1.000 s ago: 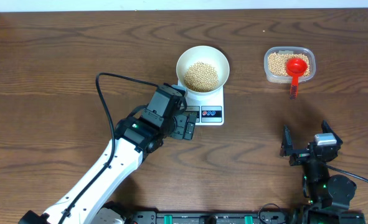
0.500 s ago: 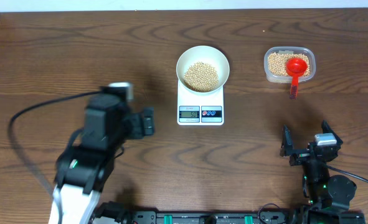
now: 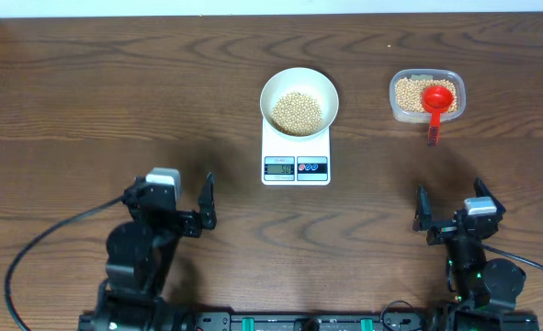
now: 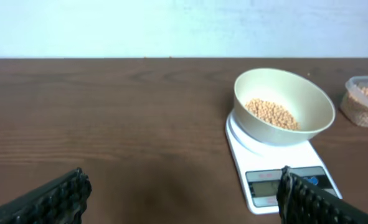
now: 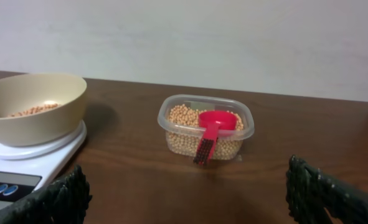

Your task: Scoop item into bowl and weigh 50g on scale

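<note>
The white bowl (image 3: 299, 101) holds a pile of tan beans (image 3: 296, 111) and stands on the white scale (image 3: 296, 161), whose display is lit. The bowl (image 4: 282, 107) and scale (image 4: 277, 168) also show in the left wrist view, and the bowl (image 5: 31, 106) and scale (image 5: 22, 165) in the right wrist view. My left gripper (image 3: 177, 198) is open and empty near the table's front, left of the scale. My right gripper (image 3: 447, 207) is open and empty at the front right.
A clear plastic tub (image 3: 426, 96) of beans sits at the back right with a red scoop (image 3: 437, 99) resting in it, handle over the front rim. It also shows in the right wrist view (image 5: 206, 134).
My left arm has pulled back from the scale's front edge to the front left of the table. The right arm has not moved.
</note>
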